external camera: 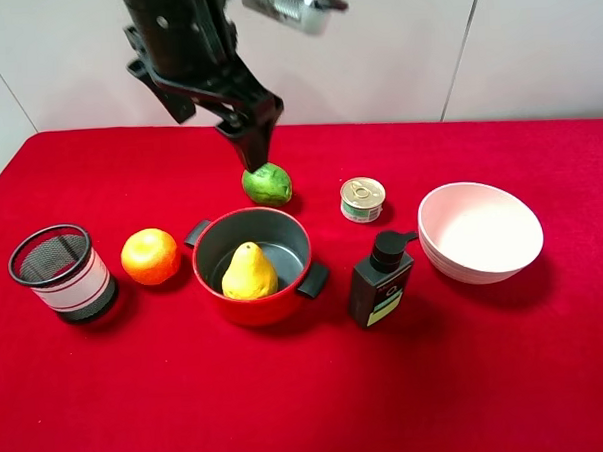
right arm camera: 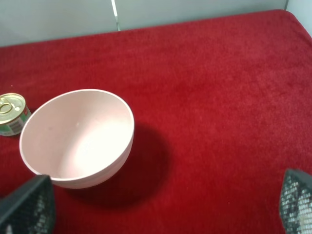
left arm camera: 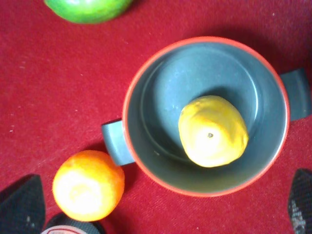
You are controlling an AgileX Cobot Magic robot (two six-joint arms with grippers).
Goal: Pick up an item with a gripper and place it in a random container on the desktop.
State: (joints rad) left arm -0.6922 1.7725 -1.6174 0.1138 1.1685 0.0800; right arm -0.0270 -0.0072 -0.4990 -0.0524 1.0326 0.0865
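The yellow pear [external camera: 248, 271] stands upright inside the round red pot [external camera: 260, 310] on the red desktop [external camera: 309, 406]. In the left wrist view, seen from straight above, the pear [left arm camera: 213, 130] rests on the dark grey floor of the pot [left arm camera: 146, 87]. My left gripper [external camera: 212, 115] is open and empty, raised above and behind the pot; its fingertips [left arm camera: 22, 204] show wide apart at the picture's corners. My right gripper [right arm camera: 161, 204] is open and empty, above the cloth beside the pink bowl; it is outside the exterior view.
An orange [external camera: 150, 256] and a black mesh cup [external camera: 61, 272] sit left of the pot. A green fruit [external camera: 268, 184] lies behind it. A small can [external camera: 362, 199], a dark pump bottle [external camera: 381, 281] and a pale pink bowl [external camera: 480, 230] stand to the right.
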